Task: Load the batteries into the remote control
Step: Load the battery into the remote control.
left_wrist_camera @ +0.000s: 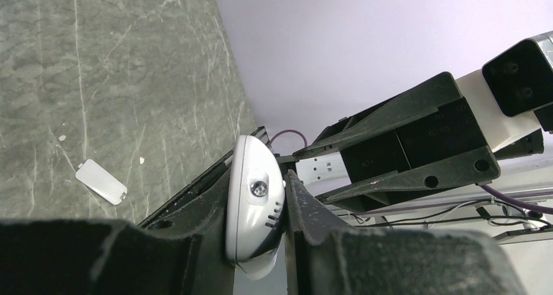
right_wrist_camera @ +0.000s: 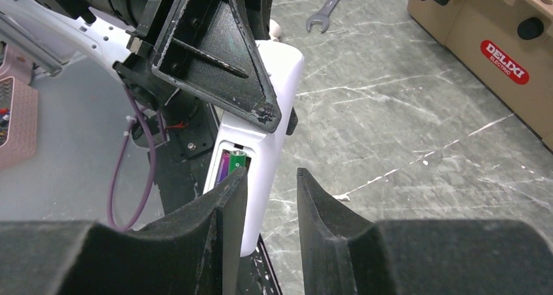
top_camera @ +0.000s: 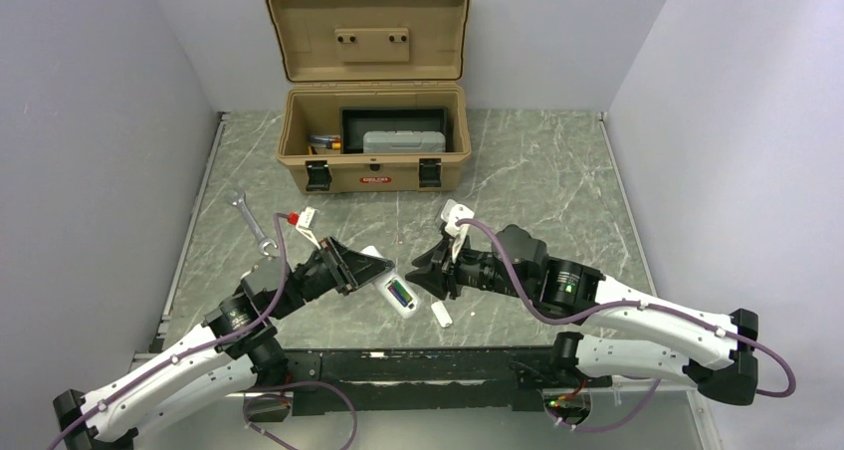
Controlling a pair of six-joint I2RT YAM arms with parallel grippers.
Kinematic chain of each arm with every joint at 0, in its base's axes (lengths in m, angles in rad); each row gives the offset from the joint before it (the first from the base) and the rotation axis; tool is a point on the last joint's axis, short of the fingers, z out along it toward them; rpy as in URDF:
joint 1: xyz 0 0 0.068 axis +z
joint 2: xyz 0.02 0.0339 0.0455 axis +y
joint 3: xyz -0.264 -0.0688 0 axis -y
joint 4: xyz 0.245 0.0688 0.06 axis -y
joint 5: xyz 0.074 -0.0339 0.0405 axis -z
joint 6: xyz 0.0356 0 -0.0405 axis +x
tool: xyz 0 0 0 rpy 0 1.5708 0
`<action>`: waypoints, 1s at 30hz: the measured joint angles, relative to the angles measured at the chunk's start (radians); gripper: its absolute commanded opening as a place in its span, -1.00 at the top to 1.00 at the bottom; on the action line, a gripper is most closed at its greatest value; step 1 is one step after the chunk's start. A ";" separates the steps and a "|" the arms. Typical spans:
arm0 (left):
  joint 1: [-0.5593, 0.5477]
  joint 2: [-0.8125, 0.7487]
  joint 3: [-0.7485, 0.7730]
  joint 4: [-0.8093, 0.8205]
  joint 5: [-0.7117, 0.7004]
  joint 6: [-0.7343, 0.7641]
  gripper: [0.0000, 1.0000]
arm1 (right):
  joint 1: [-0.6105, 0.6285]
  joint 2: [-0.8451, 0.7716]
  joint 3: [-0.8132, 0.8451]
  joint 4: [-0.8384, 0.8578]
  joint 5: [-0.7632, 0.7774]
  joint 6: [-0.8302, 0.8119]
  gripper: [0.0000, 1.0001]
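1. L tool (left_wrist_camera: 257, 172) is clenching the remote control (right_wrist_camera: 280, 86) by one end. In the L wrist view that rounded end, w/ a small lens on it, is sticking out btwn the two fingers pressing its sides.
2. The remote's long axis is running diagonally in the top view. The gripped end is pointing far-left and the free end near-right, toward the near edge of the counter (top_camera: 537, 191), approx. midway btwn the arms.
3. Its back is facing up, w/ the battery bay lying open toward the free end.
4. The batteries (right_wrist_camera: 236, 161) are sitting side by side in that bay, one purple and one green, both lying lengthwise along the remote's axis.
5. R tool (right_wrist_camera: 272, 175) is hovering at the free end w/ fingers parted, gripping nothing. One finger is sitting right by the remote's edge; can't tell if it's touching.
6. The free end is hanging well above the counter.
7. A small white tab (top_camera: 441, 315) is lying flat on the counter just near-right of the free end, apart from it.
8. A silver wrench (top_camera: 251, 221) is lying at far-left, and an open tan toolbox (top_camera: 373, 161) is standing at the far side, both well apart from the remote.
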 measured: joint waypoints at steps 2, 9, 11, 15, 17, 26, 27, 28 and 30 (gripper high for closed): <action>0.000 0.000 0.000 0.000 0.002 0.000 1.00 | 0.000 0.000 0.000 0.001 0.000 -0.001 0.28; 0.000 0.016 0.000 0.013 0.050 0.000 1.00 | 0.000 -0.042 -0.026 0.013 -0.026 -0.069 0.28; 0.000 0.034 0.000 0.031 0.082 0.000 1.00 | 0.000 -0.067 -0.036 0.011 -0.051 -0.119 0.29; 0.000 0.061 0.000 0.058 0.156 0.004 1.00 | 0.000 -0.109 -0.040 0.001 -0.135 -0.235 0.36; 0.000 0.077 0.000 0.077 0.201 0.009 1.00 | 0.000 -0.128 -0.040 -0.005 -0.180 -0.283 0.40; 0.000 0.195 0.016 0.162 0.385 0.028 1.00 | 0.000 -0.138 -0.040 -0.010 -0.406 -0.406 0.51; 0.000 0.209 0.024 0.167 0.401 0.031 1.00 | 0.000 -0.131 -0.040 -0.010 -0.427 -0.410 0.51; 0.000 0.219 0.029 0.172 0.412 0.032 1.00 | 0.000 -0.123 -0.040 -0.010 -0.444 -0.413 0.51; 0.000 0.230 0.039 0.184 0.431 0.035 1.00 | 0.000 -0.108 -0.040 -0.010 -0.477 -0.417 0.52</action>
